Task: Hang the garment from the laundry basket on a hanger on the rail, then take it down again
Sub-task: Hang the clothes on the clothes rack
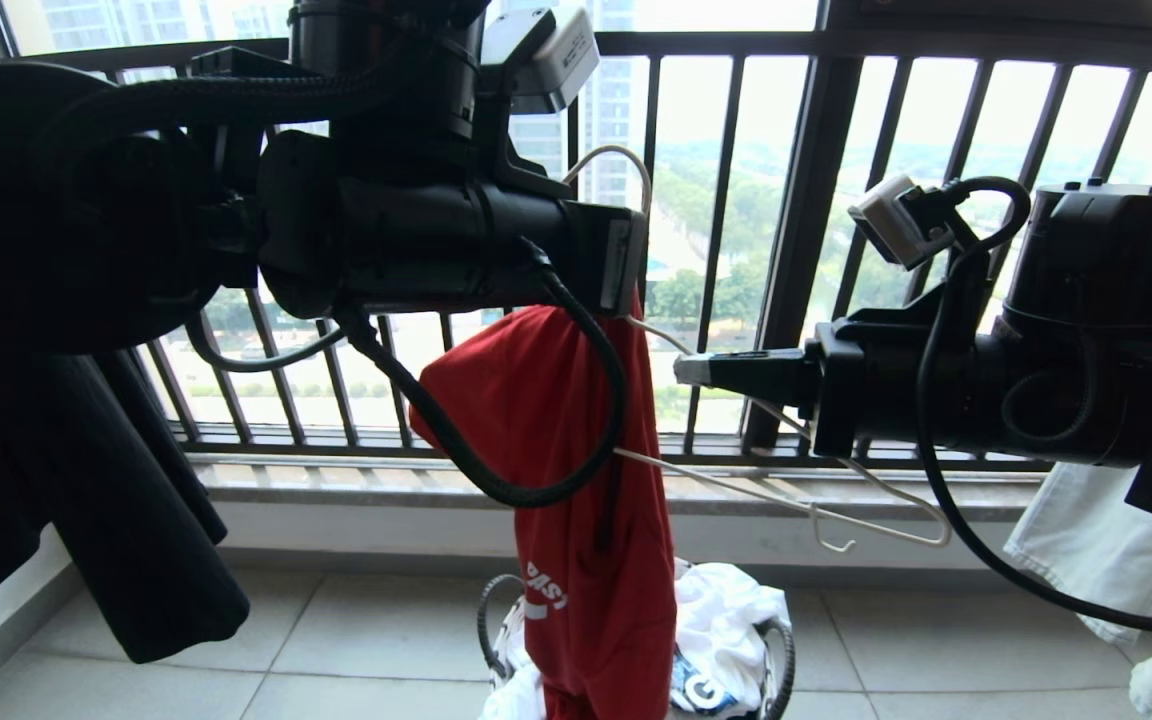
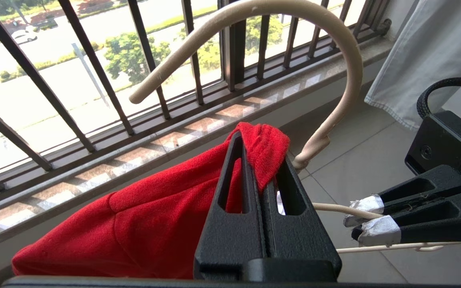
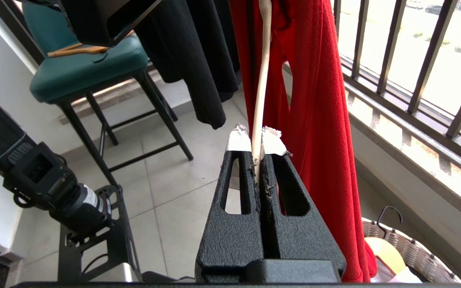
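Note:
The red garment (image 1: 546, 430) hangs bunched from my left gripper (image 2: 259, 158), which is shut on a fold of its top edge (image 2: 266, 144). It trails down into the laundry basket (image 1: 784, 660). The pale wire hanger (image 1: 786, 500) is held tilted beside the garment, its hook (image 2: 334, 48) curving above my left gripper. My right gripper (image 3: 256, 142) is shut on one of the hanger's thin wire arms (image 3: 260, 80), just right of the garment (image 3: 314, 100). In the left wrist view my right gripper (image 2: 368, 218) shows with taped tips. The rail is out of view.
The dark barred window railing (image 1: 806, 250) and its sill run close behind. Black garments (image 1: 136, 520) hang at the left and a white garment (image 1: 1086, 540) at the right. White laundry fills the basket (image 3: 406, 244). A teal stool (image 3: 86, 68) carries wooden hangers (image 3: 74, 49).

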You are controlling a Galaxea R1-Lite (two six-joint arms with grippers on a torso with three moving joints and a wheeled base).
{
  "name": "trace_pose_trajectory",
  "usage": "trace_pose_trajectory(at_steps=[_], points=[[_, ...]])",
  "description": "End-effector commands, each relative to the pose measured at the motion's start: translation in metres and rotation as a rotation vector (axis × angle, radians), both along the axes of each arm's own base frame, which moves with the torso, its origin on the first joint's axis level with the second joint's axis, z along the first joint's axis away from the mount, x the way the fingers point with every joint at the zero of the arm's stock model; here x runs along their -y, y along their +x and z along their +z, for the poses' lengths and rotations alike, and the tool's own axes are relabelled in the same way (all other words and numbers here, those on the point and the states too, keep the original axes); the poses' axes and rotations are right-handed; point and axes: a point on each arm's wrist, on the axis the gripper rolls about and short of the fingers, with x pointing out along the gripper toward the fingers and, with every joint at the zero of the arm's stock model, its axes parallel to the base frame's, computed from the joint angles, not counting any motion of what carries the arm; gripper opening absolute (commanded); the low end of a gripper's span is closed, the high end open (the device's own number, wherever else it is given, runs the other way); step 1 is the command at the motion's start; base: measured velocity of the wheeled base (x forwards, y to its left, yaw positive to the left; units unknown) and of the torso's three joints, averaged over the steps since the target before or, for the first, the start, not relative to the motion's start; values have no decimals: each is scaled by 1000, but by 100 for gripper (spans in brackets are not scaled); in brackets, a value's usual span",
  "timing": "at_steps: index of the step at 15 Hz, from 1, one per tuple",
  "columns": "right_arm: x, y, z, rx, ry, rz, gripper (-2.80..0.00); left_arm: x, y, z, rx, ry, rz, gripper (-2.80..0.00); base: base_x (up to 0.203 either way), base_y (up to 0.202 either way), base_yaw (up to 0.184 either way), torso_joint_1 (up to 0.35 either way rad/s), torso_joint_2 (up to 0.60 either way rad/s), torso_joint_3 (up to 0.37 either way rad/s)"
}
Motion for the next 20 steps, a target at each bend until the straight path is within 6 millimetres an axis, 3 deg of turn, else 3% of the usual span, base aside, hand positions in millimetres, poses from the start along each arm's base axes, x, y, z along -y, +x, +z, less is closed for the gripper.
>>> trace_pose_trajectory(at_steps=[1,9,12,20], points=[[2,0,3,9,8,-5,-280,-2,-1,-2,5,24,-2,-280,0,0,0,0,0,0],[5,4,4,13,9,-24,-280,-16,-22,9,16,25,-20,-280,0,0,0,0,0,0],[6,5,4,12,10,-24,-280,-8,-33,7,-1,44,-65,-280,0,0,0,0,0,0],[7,2,7,21,14,-24,-280,15,-35,-1,12,88,-95,-280,0,0,0,0,0,0]])
